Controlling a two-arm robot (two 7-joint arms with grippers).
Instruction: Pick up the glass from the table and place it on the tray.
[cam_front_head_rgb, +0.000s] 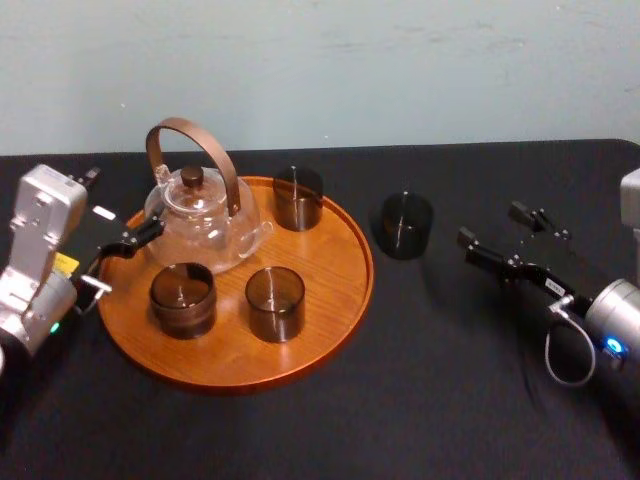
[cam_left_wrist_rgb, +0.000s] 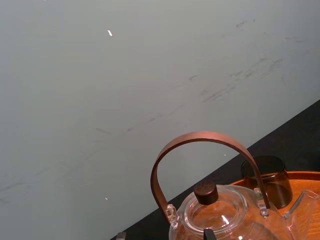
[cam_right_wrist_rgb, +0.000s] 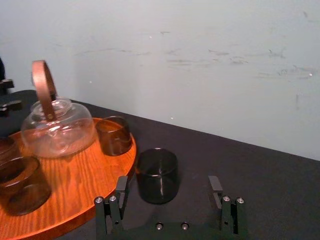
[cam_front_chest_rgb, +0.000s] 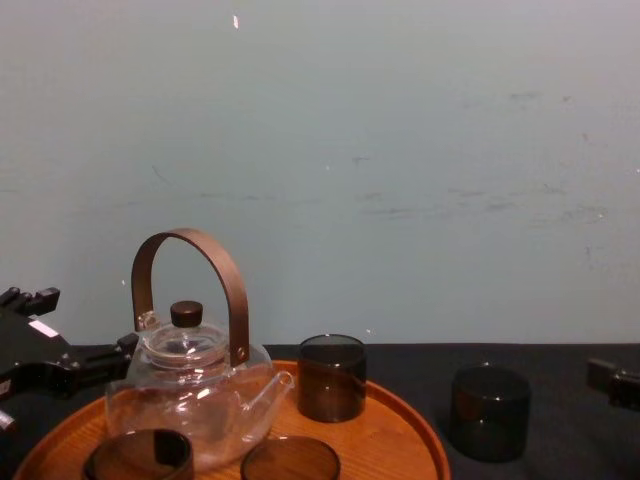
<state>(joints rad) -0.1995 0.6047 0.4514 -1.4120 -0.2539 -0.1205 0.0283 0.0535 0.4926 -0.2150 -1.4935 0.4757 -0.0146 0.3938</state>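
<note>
The fingers (cam_right_wrist_rgb: 121, 192) of the right gripper (cam_front_head_rgb: 503, 237) were spread and empty near the dark glass (cam_front_head_rgb: 404, 226) standing on the counter (cam_front_head_rgb: 450, 380) just beside the tray (cam_front_head_rgb: 340, 290), while the left gripper (cam_front_head_rgb: 115, 262) hovered parted by the teapot (cam_front_head_rgb: 200, 225).

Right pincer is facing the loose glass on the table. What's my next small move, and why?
Probably ease the open right pincer forward until it straddles the dark glass. That glass stands upright on the table just right of the tray, apart from its rim, and the pincer sits short of it, not touching. The left pincer is parked by the tray's left edge.
</note>
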